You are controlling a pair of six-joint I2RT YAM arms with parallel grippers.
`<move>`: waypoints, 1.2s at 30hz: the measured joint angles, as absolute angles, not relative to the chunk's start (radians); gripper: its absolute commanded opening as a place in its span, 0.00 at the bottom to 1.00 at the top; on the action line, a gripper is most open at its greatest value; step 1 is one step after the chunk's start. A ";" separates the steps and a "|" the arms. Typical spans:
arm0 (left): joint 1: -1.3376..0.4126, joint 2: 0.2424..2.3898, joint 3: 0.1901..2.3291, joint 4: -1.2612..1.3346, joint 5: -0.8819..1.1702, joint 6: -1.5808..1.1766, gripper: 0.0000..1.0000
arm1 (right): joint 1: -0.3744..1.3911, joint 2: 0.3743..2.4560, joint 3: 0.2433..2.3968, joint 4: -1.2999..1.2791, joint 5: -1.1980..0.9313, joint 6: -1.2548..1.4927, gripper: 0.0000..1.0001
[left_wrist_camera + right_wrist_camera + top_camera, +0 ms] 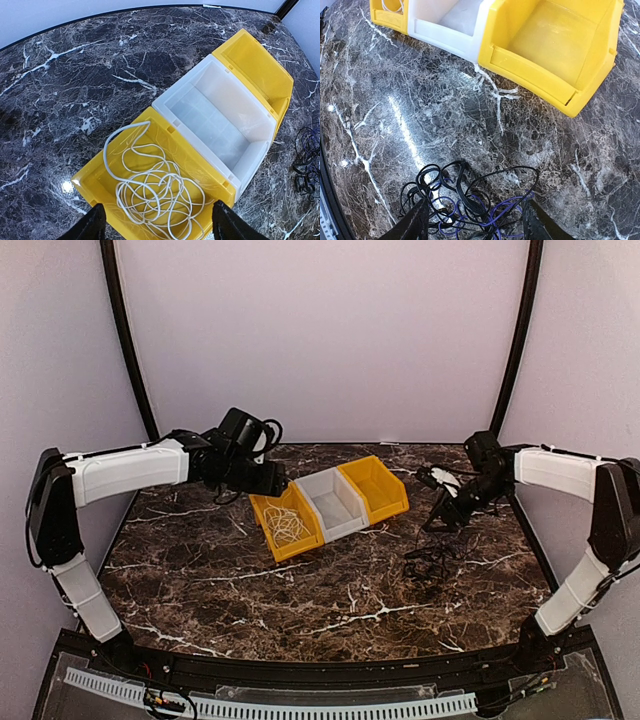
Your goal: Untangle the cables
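Observation:
A loose white cable (160,195) lies coiled inside the left yellow bin (87,177); from above, this white cable (288,525) shows in the same bin. My left gripper (160,222) hovers open just over that bin, nothing between its fingers; in the top view the left gripper (270,480) is at the bin's far end. A tangle of black cables (465,195) mixed with a purple cord (505,212) rests on the marble table. My right gripper (476,222) hangs open above the tangle, holding nothing. In the top view the right gripper (445,512) is above the black tangle (430,565).
Three bins stand side by side mid-table: the left yellow bin (268,508), a white bin (335,502) and a right yellow bin (378,485), the last two with nothing inside. The dark marble table (300,600) ends at a black frame along the near edge.

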State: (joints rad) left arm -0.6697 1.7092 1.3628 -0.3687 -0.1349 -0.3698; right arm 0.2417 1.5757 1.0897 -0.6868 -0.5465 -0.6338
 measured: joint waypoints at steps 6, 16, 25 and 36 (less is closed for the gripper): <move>-0.670 1.735 1.373 -0.347 -0.060 -0.352 0.64 | 0.241 1.554 1.090 -0.727 -0.516 -0.625 0.56; -0.784 1.739 1.368 -0.070 0.145 -0.289 0.63 | 0.198 1.506 1.064 -0.754 -0.442 -0.592 0.50; -0.863 1.842 1.383 0.093 0.263 -0.328 0.60 | 0.198 1.685 1.119 -0.732 -0.448 -0.532 0.46; -0.870 1.865 1.383 0.146 0.298 -0.381 0.59 | 0.198 1.796 1.206 -0.707 -0.464 -0.507 0.26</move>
